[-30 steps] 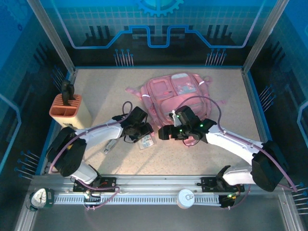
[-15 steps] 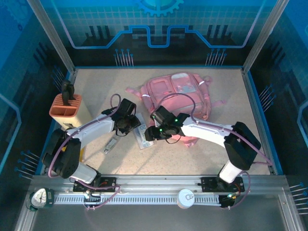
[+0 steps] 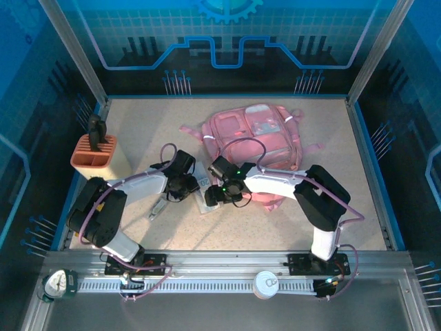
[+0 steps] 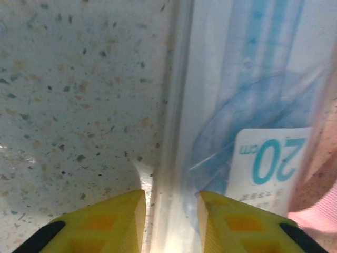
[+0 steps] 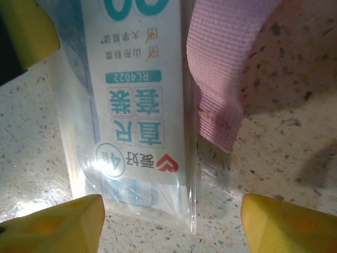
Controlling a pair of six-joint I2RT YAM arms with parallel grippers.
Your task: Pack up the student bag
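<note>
The student bag [image 3: 256,133] is a pink backpack lying flat at the back middle of the table. In front of it lies a clear packet of blue rulers [image 3: 205,201] with a white label [image 5: 138,100]. My left gripper [image 3: 185,186] points down at the packet's left edge [image 4: 176,158]; its yellow jaws [image 4: 171,224] stand narrowly apart astride that edge. My right gripper [image 3: 219,196] hovers open over the packet's near end [image 5: 171,226], jaws wide. A pink bag strap [image 5: 224,63] lies just right of the packet.
A salmon-orange pen holder [image 3: 96,156] with a dark tool in it stands at the left edge. A small grey object [image 3: 158,207] lies on the table left of the packet. One yellow finger of the left gripper [image 5: 23,26] shows in the right wrist view.
My right gripper has swung left off the bag and down over the packet. The left gripper has shifted slightly left and its jaws have narrowed around the packet's edge.
</note>
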